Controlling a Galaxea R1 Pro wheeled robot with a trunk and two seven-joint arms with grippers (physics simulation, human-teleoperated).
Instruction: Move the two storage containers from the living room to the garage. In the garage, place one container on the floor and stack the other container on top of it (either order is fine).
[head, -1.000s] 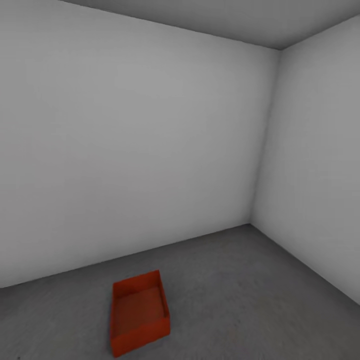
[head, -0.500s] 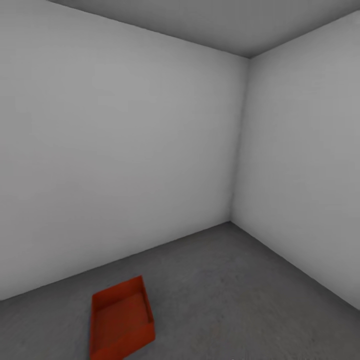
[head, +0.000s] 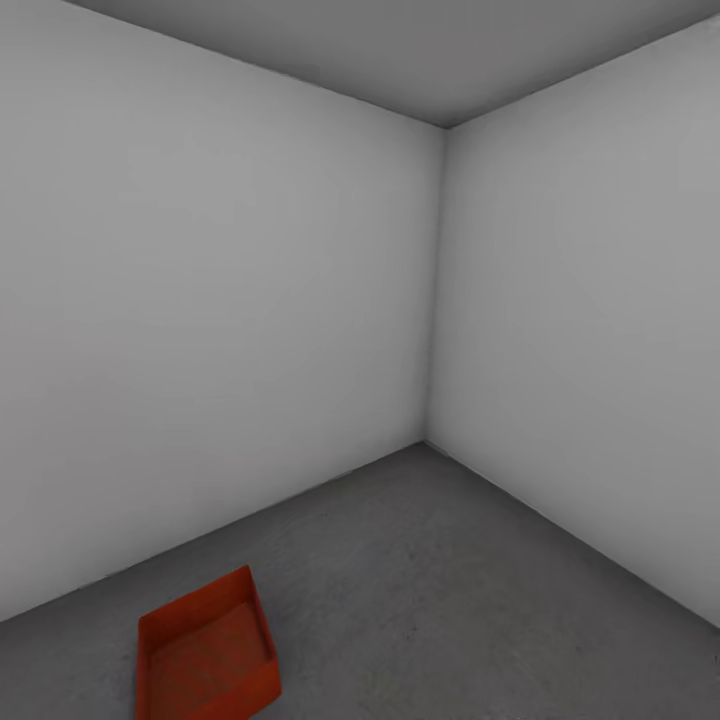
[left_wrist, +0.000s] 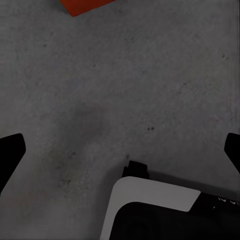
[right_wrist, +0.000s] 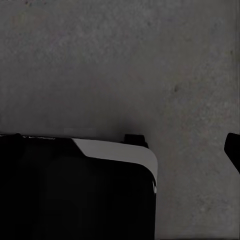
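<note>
The left hand (left_wrist: 120, 150) hangs over the floor (left_wrist: 150, 90) with its two dark fingers (left_wrist: 10, 150) spread wide apart at opposite edges of the left wrist view and nothing between them; it is released. Beneath it lies bare, mottled grey concrete, and part of the robot's white and black base (left_wrist: 155, 200) shows under the hand. A corner of a red-orange box (left_wrist: 82, 6) sits on the floor well ahead of the fingers, apart from them.

Of the right hand, only one dark fingertip (right_wrist: 234, 147) shows at the edge of the right wrist view, so I cannot tell whether that hand is released or clenched. It too hangs over the grey floor (right_wrist: 125, 65), with the robot's dark base and its white rim (right_wrist: 125, 150) below it.

From the head view, the box (head: 205, 655) rests upright on the floor (head: 450, 600) of the garage, open side up and empty, low at the left, turned at an angle to the walls. It stands near the left wall (head: 200, 330) but not touching it. That wall meets the right wall (head: 600, 330) in a corner, beneath a grey ceiling (head: 400, 50).
</note>
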